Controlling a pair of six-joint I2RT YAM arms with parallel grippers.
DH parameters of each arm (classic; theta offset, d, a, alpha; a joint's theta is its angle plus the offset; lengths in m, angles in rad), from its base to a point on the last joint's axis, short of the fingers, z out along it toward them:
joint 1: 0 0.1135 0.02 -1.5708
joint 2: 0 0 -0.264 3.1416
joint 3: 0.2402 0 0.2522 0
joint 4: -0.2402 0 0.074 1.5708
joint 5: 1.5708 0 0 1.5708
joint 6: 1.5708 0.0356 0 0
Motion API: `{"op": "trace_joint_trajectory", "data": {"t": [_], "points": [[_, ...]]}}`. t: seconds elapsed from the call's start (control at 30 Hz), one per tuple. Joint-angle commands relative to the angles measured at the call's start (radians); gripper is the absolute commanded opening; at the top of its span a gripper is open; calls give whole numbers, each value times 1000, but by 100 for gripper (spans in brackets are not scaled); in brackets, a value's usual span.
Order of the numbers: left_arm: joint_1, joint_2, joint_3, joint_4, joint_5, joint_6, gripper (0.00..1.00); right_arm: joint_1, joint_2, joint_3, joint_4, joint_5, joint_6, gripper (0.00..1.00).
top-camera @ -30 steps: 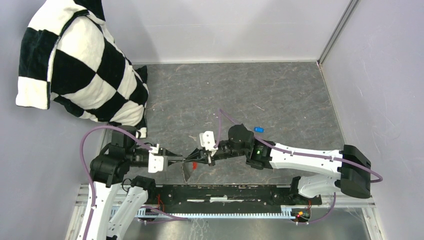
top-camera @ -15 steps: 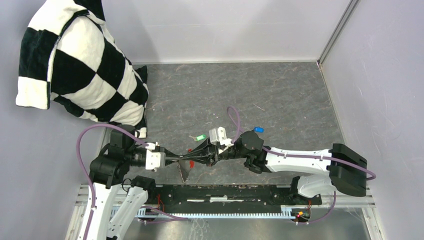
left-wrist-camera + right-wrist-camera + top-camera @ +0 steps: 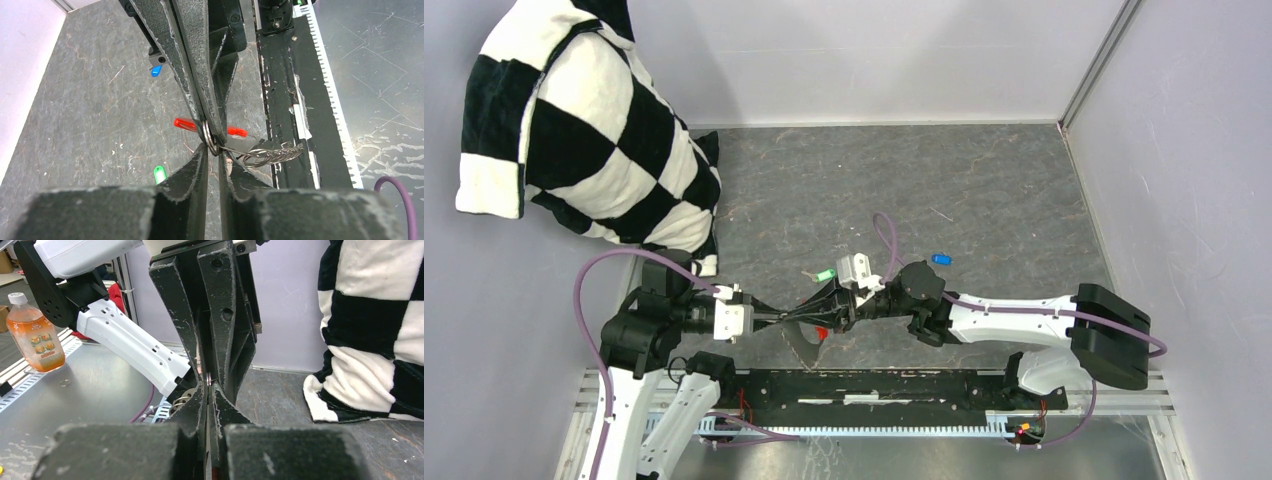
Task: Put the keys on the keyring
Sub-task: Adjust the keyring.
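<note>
Only in the left wrist view is the keyring [image 3: 209, 141] plainly seen. Its near edge is caught between the tips of the left claw [image 3: 212, 150], whose jaws are held a narrow slit apart. It is met from the far side by the right claw [image 3: 211, 134], which is closed tight; whether the keyring is also pinched there cannot be told. One red tag [image 3: 184, 124] is seen behind the keyring and one grey strap [image 3: 272, 153] trailing beside it; from above, a red speck and the grey strap are shown under the meeting claws. Two keys are counted, both on the table [image 3: 924, 190] and apart from the keyring: the green key [image 3: 159, 175] near it, the blue key [image 3: 156, 71] farther off. One bottle [image 3: 34, 335] is shown by the right wrist view alone, with one pillow [image 3: 375, 330].
</note>
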Motion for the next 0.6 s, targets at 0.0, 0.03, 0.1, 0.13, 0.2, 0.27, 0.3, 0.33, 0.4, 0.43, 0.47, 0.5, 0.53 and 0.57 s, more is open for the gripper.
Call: {"op": "trace_joint_trajectory", "data": {"t": [0.0,0.03,0.1,0.13,0.2,0.27,0.3,0.33,0.4,0.43,0.47,0.5,0.53,0.57], "points": [[-3,-12,25,35,44,-8,17,0,25,55,-13,-20,8,1],[-3,-13,23,35,43,-8,14,1,25,53,-9,-20,10,1],[-3,-19,17,35,39,-7,6,0,27,56,-9,-20,10,1],[-3,-21,14,36,37,-5,3,0,28,59,-13,-20,10,1],[-3,-24,14,35,36,0,2,0,35,74,-40,-30,9,1],[-3,-26,17,36,34,4,2,0,47,96,-92,-39,2,1],[-3,-27,17,35,31,7,3,0,49,100,-112,-45,-1,1],[-3,-28,17,35,27,12,7,0,50,102,-121,-51,0,1],[-3,-34,14,36,14,24,19,0,50,107,-156,-63,-5,1],[-3,-38,12,36,11,32,20,-1,48,106,-166,-67,-5,1],[-3,-41,10,35,10,37,20,0,47,102,-173,-71,-4,1],[-4,-44,8,35,10,41,19,-1,45,100,-177,-73,-3,1],[-3,-44,7,35,13,44,18,1,45,99,-182,-77,-2,1],[-3,-44,5,36,14,51,15,0,45,100,-188,-81,-2,1]]}}
